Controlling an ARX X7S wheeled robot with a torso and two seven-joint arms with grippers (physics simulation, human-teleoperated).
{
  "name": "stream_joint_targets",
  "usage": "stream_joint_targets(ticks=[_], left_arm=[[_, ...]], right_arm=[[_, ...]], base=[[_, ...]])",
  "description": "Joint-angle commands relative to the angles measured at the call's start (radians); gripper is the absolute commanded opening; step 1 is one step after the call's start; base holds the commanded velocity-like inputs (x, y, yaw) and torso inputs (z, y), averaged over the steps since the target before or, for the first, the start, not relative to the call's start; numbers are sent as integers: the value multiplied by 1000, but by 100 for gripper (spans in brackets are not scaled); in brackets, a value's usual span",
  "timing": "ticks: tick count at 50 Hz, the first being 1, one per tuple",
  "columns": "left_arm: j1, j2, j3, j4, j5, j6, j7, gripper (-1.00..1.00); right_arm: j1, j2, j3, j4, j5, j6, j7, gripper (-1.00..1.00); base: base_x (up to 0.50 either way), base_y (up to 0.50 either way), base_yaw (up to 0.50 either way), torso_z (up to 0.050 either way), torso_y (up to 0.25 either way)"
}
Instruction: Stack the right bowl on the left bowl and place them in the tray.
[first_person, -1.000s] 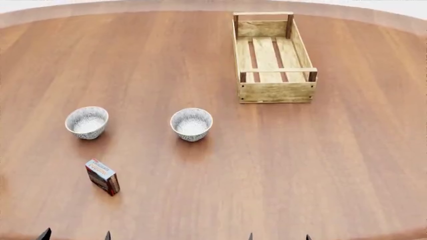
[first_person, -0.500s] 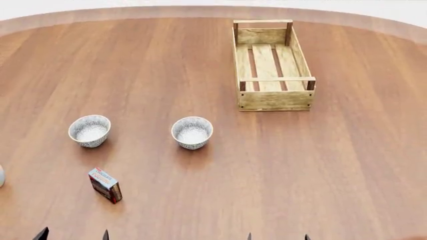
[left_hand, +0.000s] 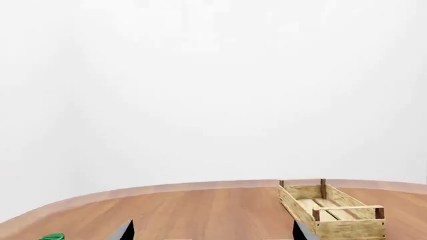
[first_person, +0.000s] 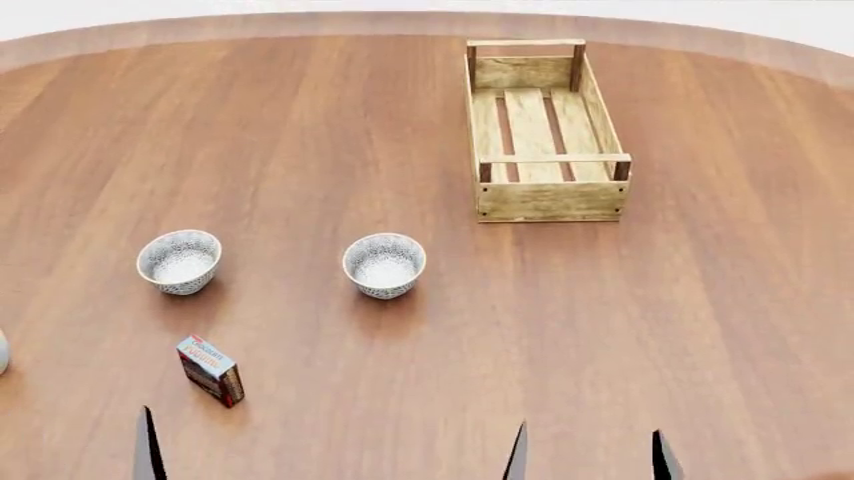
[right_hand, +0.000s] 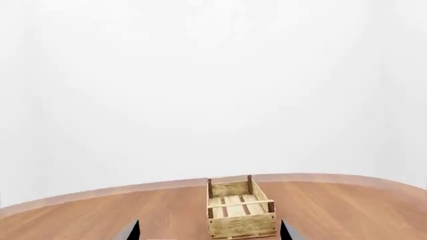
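1. Right bowl (first_person: 384, 265): speckled, upright and empty, near the middle of the wooden table (first_person: 667, 330); untouched.
2. Left bowl (first_person: 179, 261): matching, at nine o'clock from the right bowl, well apart from it.
3. Tray (first_person: 545, 128): slatted crate, empty, at about one o'clock from the right bowl, its long axis running away from the robot; it also shows in both wrist views.
4. Right gripper (first_person: 587, 455): two dark fingertips at the lower edge, spread with clear table between them, at about five o'clock from the right bowl and gripping nothing.
5. Left gripper (left_hand: 212, 231): in its wrist view two tips stand wide apart, nothing between them; the head view shows one tip only.
6. Small printed box (first_person: 210, 370): a bystander at six o'clock from the left bowl.
7. Step in hand, as judged: the approach, before any grasp. The next move calls for the right gripper to travel toward eleven o'clock, descend over the right bowl and pinch its rim.
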Motion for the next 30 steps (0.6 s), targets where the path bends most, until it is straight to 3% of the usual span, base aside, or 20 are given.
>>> stream_joint_targets(ticks=[1,13,30], left_arm=[[79,11,-53,134,145,268,-66,100],[59,-3,-37,100,143,282,-79,100],[52,-19,-23,86,122,279,-94,100]], right_arm=[[-67,-14,29,-87,-18,-293,-34,100],[-60,14,-4,-64,63,-347,-61,100],[-59,29,-22,-56,101,-389,-65,100]], base=[[0,0,0,0,0],[0,-23,0,0,0],[0,-500,0,0,0]])
